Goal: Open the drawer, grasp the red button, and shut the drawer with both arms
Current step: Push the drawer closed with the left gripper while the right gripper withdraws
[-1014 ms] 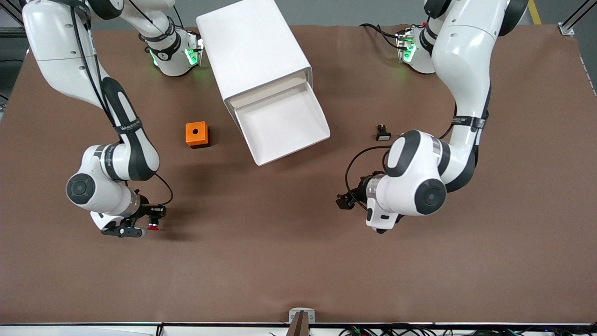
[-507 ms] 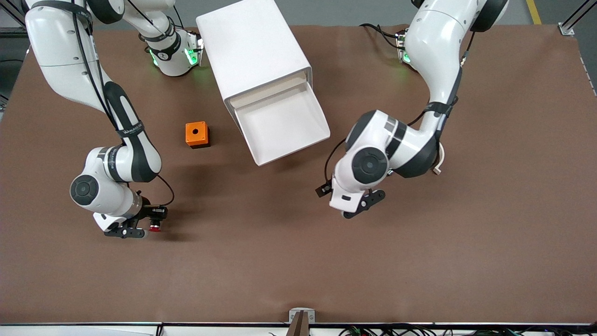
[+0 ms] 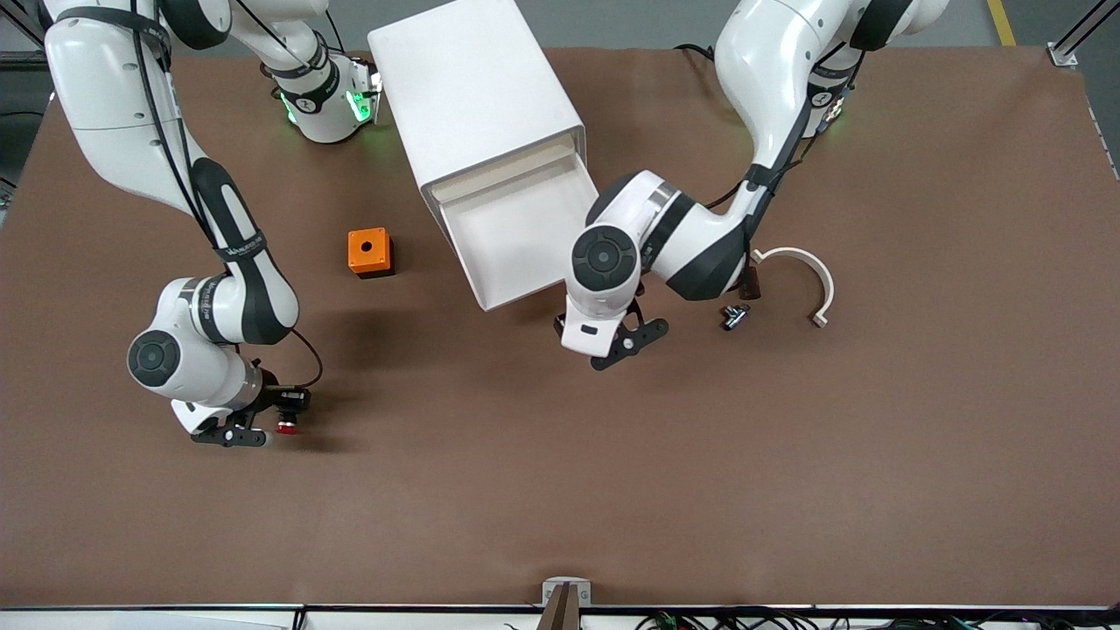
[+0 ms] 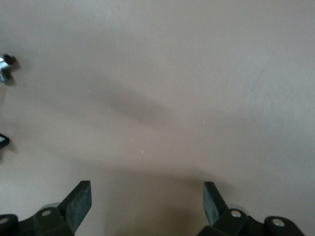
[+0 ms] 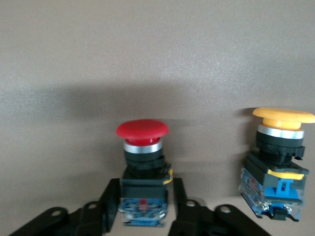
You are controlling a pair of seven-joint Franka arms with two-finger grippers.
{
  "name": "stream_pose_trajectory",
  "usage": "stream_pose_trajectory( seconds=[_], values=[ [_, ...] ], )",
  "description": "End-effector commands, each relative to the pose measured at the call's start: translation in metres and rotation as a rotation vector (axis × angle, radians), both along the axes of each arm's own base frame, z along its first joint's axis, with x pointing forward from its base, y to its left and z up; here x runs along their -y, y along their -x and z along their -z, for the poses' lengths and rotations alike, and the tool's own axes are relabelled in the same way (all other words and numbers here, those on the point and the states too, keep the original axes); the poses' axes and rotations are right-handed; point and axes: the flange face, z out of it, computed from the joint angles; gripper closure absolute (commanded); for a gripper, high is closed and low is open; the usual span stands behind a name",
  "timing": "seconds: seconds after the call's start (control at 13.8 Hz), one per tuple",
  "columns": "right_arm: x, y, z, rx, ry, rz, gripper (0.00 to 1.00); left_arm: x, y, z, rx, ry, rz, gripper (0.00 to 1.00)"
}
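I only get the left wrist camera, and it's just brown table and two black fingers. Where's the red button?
Observer: The red button is clamped in the right gripper, toward the right arm's end of the table.
Operator: Is anything next to it?
Observer: Yes, an orange-capped button stands right beside it.
Operator: Is the drawer shut?
Observer: No, the drawer is pulled out of the white cabinet, and the part that shows looks empty.
Operator: So where's my gripper?
Observer: The left gripper is open, over bare table just in front of the drawer.
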Motion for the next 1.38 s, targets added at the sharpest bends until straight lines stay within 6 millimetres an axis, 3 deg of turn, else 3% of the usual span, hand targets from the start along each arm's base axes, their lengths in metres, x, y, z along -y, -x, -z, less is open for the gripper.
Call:
stream_pose_trajectory(
  seconds=[0.0,0.22,0.36,0.8,1.01,1.3],
  values=[
    [0.004,-0.005,-0.001,0.010,-0.010,0.005,0.00,0.012,0.020,-0.006,0.024,-0.019,0.018,0.00],
    [0.001,-0.007,-0.014,0.020,-0.007,-0.015,0.00,0.027,0.035,-0.004,0.020,-0.019,0.043,0.00],
    [0.001,-0.008,-0.036,-0.003,-0.002,-0.022,0.00,0.035,0.045,0.000,0.015,-0.025,0.059,0.00],
    [-0.003,-0.004,-0.163,-0.055,-0.002,-0.030,0.00,0.064,0.083,0.007,-0.016,-0.021,0.104,0.00],
    [-0.007,0.017,-0.229,-0.064,0.000,-0.030,0.00,0.078,0.106,0.011,-0.050,-0.005,0.138,0.00],
    [-0.011,0.053,-0.311,-0.068,0.002,-0.039,0.00,0.088,0.118,0.010,-0.131,0.064,0.103,0.00]
  ],
)
